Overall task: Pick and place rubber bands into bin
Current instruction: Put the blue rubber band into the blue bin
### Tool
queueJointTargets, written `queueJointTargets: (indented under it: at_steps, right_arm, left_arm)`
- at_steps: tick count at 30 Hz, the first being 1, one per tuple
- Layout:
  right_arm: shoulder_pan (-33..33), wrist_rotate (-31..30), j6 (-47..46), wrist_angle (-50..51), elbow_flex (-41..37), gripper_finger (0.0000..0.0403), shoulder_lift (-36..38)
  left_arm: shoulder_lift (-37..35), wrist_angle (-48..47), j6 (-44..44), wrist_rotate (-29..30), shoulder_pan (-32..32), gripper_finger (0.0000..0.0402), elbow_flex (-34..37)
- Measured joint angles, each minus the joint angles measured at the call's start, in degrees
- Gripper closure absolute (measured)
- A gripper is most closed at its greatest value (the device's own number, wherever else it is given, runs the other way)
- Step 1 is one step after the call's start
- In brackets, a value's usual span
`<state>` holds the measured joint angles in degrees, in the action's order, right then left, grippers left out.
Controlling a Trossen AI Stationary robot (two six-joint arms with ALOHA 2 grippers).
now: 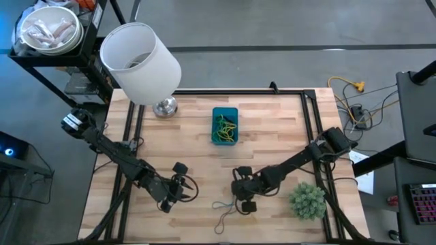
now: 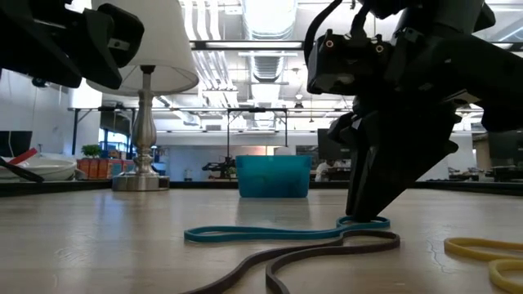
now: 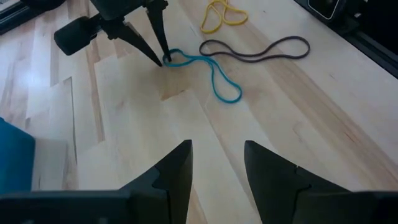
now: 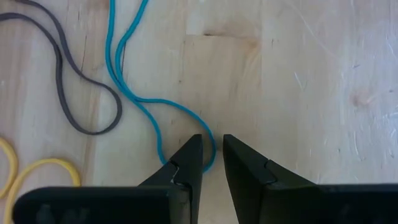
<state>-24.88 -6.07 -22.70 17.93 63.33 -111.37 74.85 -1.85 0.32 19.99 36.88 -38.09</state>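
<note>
From above, the right pincer (image 1: 246,201) is down on the counter (image 1: 272,136), at one end of a blue band (image 1: 225,204). The band runs away from it toward the left arm's side. A dark band (image 1: 223,222) lies just beside it. The left pincer (image 1: 178,189) waits near, but the right one is nearer. The bin (image 1: 225,126) sits well apart, farther back in the middle — it already has green and yellow bands (image 1: 225,126) in it.

From counter height, the right pincer (image 2: 365,219) points its tips down at the blue band's (image 2: 270,233) end loop. The dark band (image 2: 327,247) lies just in front, and a yellow band (image 2: 482,249) off to the side. The bin (image 2: 273,176) is behind.

In the left wrist view, the left pincer (image 3: 217,168) is released, holding nothing. The right pincer (image 3: 163,57) touches the blue band's (image 3: 214,78) end.

In the right wrist view, the right pincer (image 4: 212,163) is partly closed, with the blue band's (image 4: 140,99) loop around one finger (image 4: 186,163). It does not look clenched on it yet. I think the next move is to pinch, lift, and go back to the bin.
</note>
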Motion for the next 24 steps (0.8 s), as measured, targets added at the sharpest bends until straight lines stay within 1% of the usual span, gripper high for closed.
queueJointTargets:
  at_steps: [4, 10, 16, 19, 24]
  right_arm:
    - [0.0, 1.6, 0.0, -0.2, -0.4, 0.0348, 0.0]
    - [0.1, 4.3, 0.1, -0.1, -0.5, 0.0390, -0.1]
    - [0.0, 4.6, 2.2, -0.2, -0.5, 0.0394, 0.1]
    - [-0.3, 3.9, 4.7, 0.4, 0.4, 0.0395, 0.4]
    - [-2.1, 0.0, 10.8, 1.4, 2.6, 0.0395, 1.4]
  left_arm:
    - [0.0, 0.0, 0.0, 0.0, 0.0, 0.0272, 0.0]
    - [0.0, 0.1, 0.0, 0.0, 0.0, 0.0272, 0.0]
    - [0.0, 0.1, 0.0, 0.0, 0.0, 0.0272, 0.0]
    - [0.0, 0.1, 0.0, 0.0, 0.0, 0.0272, 0.0]
    - [0.0, 0.1, 0.0, 0.0, 0.0, 0.0272, 0.0]
